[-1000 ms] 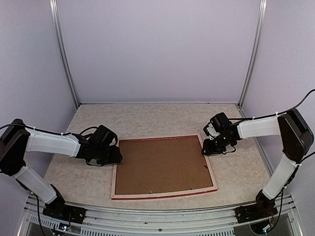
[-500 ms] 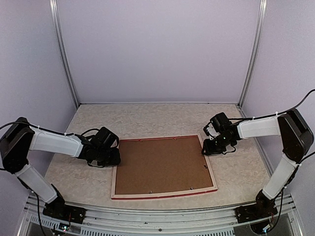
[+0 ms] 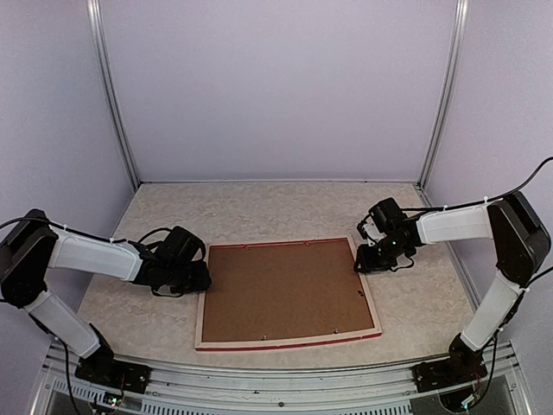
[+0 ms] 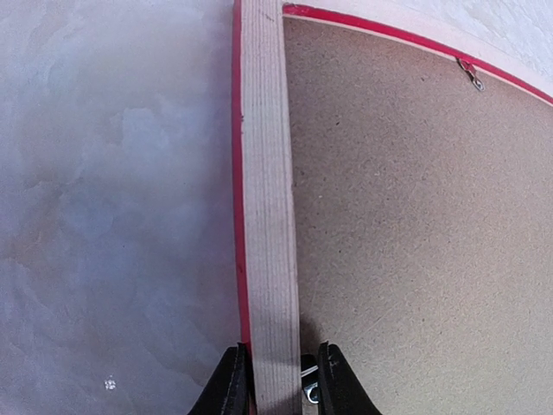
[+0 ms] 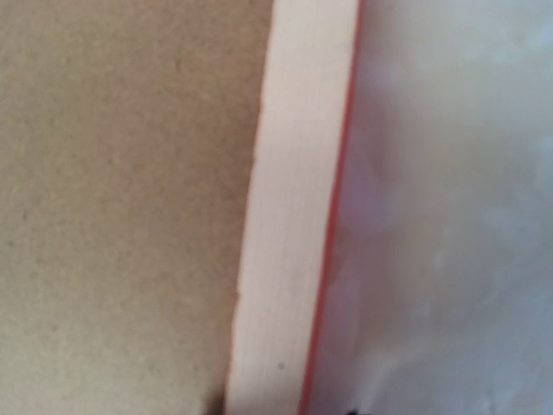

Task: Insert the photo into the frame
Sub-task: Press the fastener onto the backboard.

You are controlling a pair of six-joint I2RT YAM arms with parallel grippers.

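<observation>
Grip the stiff, light frame (image 3: 287,292) by the rail your left fingers (image 4: 230,391) straddle; whether they, or the right fingers (image 3: 370,262), clench is unclear.

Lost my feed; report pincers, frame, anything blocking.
Left pincer straddles frame's left rail, grip unclear. Right pincer at right rail, jaws unseen. Frame face down, backing on; photo not visible.

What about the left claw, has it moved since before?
Yes, a little. The left claw narrowed its jaws over the frame's left edge.
</observation>
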